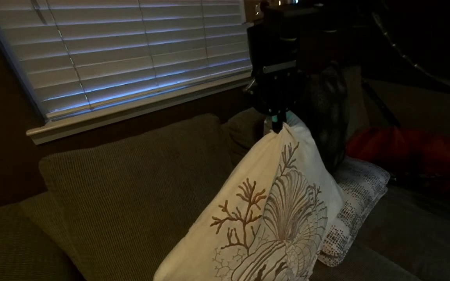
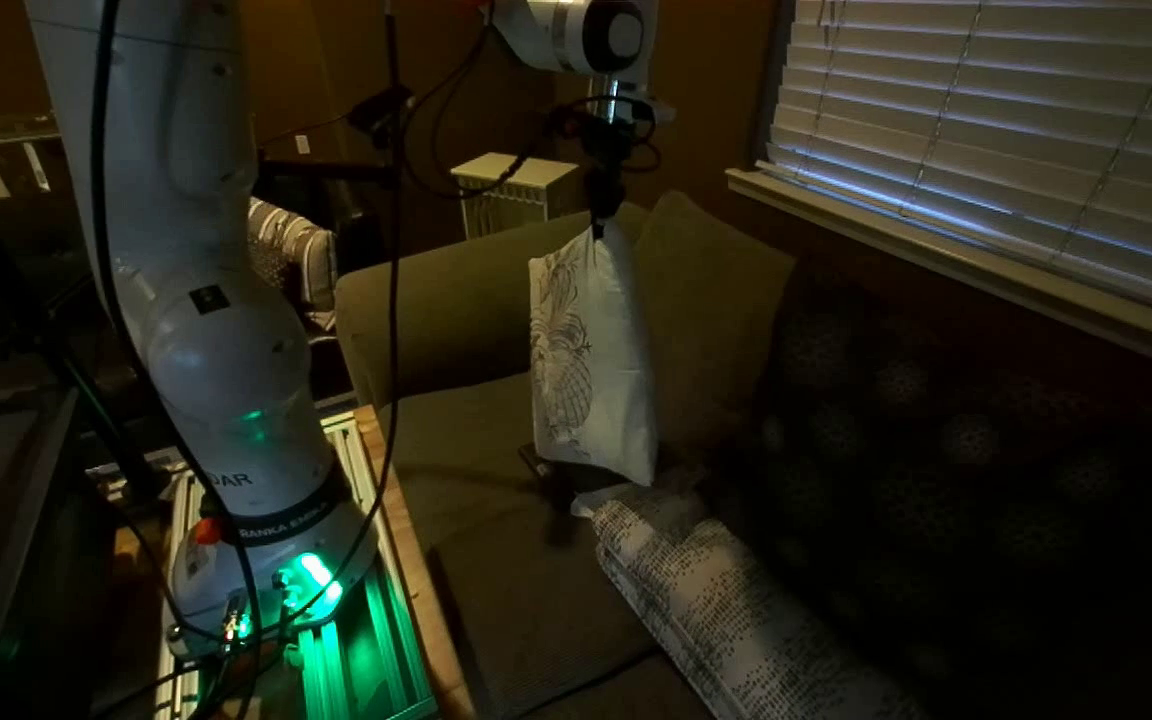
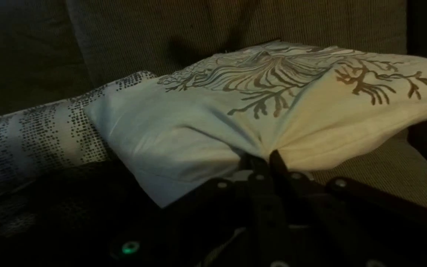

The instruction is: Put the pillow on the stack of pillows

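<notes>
Beneath the gripper (image 3: 267,157), the embroidered pillow (image 2: 596,365) is held by an edge pinched between the jaws; well below them, a dotted pillow (image 2: 731,605) is seen

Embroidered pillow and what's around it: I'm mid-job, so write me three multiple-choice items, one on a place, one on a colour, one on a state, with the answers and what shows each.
1. Where does the dotted pillow lie?
A. On the windowsill
B. On the sofa seat
C. On the floor

2. What colour is the light glowing on the robot's base?
A. Red
B. Blue
C. Green

3. What is the state of the embroidered pillow?
A. Gripped at its upper edge by the jaws
B. Loose, with the jaws clear of it
C. Folded in half on the floor

1: B, as both exterior views show it resting on that seat.
2: C, as an exterior view shows a bright green glow there.
3: A, as creases in its cloth run together at the jaws in the wrist view.
</notes>
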Tool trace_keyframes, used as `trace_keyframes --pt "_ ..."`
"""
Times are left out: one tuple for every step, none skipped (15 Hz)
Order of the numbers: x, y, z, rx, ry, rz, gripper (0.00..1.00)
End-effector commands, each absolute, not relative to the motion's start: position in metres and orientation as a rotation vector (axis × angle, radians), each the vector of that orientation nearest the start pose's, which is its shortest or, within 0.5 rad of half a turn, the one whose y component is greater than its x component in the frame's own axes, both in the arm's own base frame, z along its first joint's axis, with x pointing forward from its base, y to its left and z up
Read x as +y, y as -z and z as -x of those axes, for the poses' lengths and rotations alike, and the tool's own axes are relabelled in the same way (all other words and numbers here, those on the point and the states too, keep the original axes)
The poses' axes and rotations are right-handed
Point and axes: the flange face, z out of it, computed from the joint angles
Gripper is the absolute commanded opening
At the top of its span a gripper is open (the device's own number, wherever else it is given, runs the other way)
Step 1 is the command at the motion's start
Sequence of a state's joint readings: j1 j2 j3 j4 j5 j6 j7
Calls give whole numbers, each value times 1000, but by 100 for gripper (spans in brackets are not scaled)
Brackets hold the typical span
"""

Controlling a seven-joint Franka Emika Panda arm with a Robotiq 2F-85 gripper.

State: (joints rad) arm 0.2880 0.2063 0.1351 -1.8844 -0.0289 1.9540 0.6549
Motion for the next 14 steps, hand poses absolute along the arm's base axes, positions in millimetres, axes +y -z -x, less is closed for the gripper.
trace_keyframes --pt "224 -423 -508 318 -128 3250 1" --pt "222 -429 -502 322 -94 3265 1" --pt "222 -433 -498 323 -64 3275 1" --pt "221 -433 -497 345 -24 3260 1" --pt "227 -420 -513 322 -103 3251 4" --pt "226 -423 -509 326 -88 3255 4" --pt "225 -425 -506 328 -83 3256 4" --pt "224 -426 -504 329 -79 3256 4" --pt "224 -425 -503 329 -79 3256 4" --pt "223 -424 -503 330 -80 3257 4" --pt "223 -423 -503 331 -79 3257 1" --pt "222 -426 -502 316 -71 3267 1" --pt "219 -429 -499 327 -66 3279 1" --pt "217 -431 -497 336 -59 3286 1"
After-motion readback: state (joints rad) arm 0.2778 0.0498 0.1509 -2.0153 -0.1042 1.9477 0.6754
